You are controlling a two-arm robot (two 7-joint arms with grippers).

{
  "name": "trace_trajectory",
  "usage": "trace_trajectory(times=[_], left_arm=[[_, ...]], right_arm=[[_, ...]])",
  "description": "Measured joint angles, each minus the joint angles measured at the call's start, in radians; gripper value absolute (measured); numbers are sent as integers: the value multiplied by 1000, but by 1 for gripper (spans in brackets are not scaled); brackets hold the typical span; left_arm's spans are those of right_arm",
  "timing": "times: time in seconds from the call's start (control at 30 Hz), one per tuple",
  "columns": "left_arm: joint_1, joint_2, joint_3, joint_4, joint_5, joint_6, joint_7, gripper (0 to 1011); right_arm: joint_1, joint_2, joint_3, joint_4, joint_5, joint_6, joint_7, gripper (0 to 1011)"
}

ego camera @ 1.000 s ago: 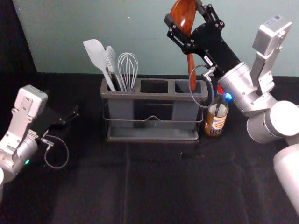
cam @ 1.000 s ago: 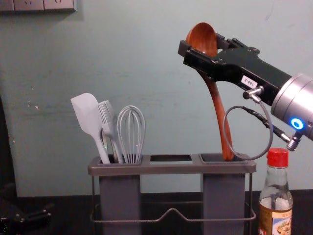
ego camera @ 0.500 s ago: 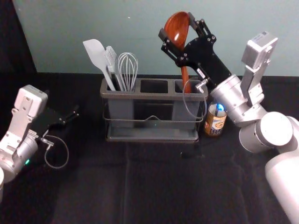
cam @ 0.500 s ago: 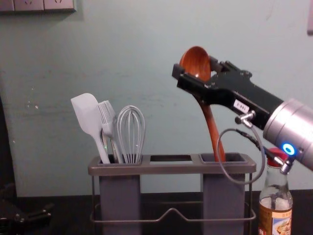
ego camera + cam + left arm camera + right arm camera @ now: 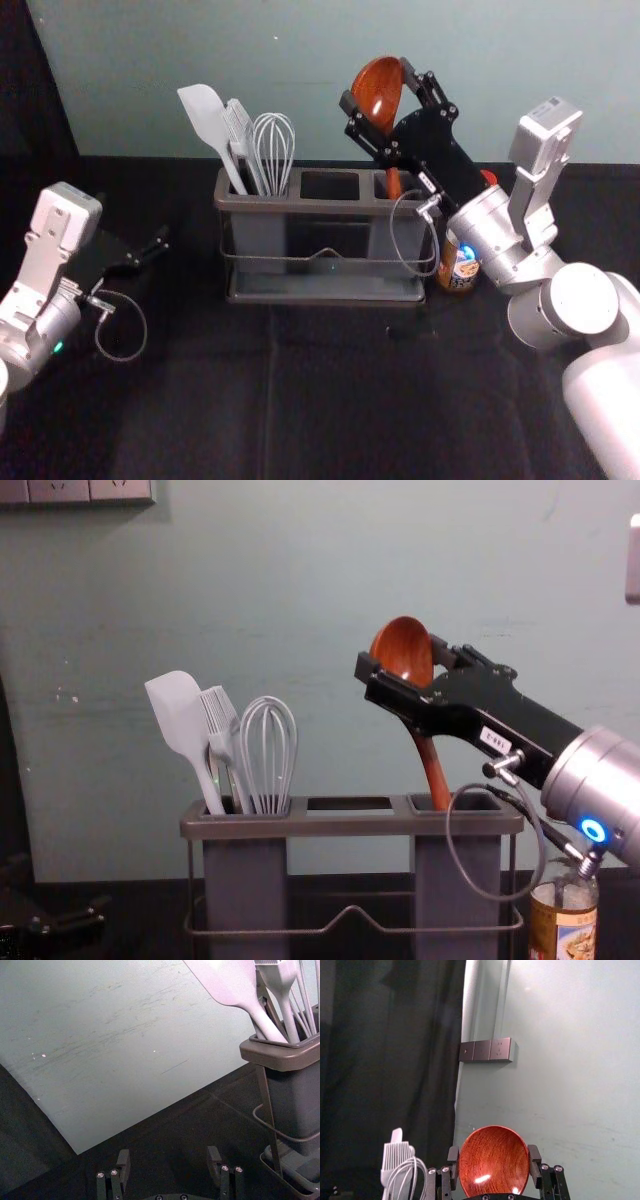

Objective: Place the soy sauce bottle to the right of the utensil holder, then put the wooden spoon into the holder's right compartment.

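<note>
In the head view, the left gripper is parked over the worktop at the left, fingers spread apart. The holder stands upright in the middle, and the soy sauce bottle stands just beside it on the right, partly hidden by the right arm. Above the holder's right compartment, the right gripper has its fingers pinching the sides of the wooden spoon's bowl; the handle slants down into that compartment. A spatula, brush and whisk fill the left one. Farther back is the wall.
</note>
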Motion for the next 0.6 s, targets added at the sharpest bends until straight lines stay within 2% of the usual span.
trace_trajectory(times=[0.4, 0.6], left_arm=[[0, 0, 0, 0, 0, 0, 0, 1005], [0, 0, 0, 0, 0, 0, 0, 1005]], right_arm=[[-17, -4, 9, 9, 3, -6, 2, 838], [-19, -11, 16, -2, 1, -5, -7, 964]])
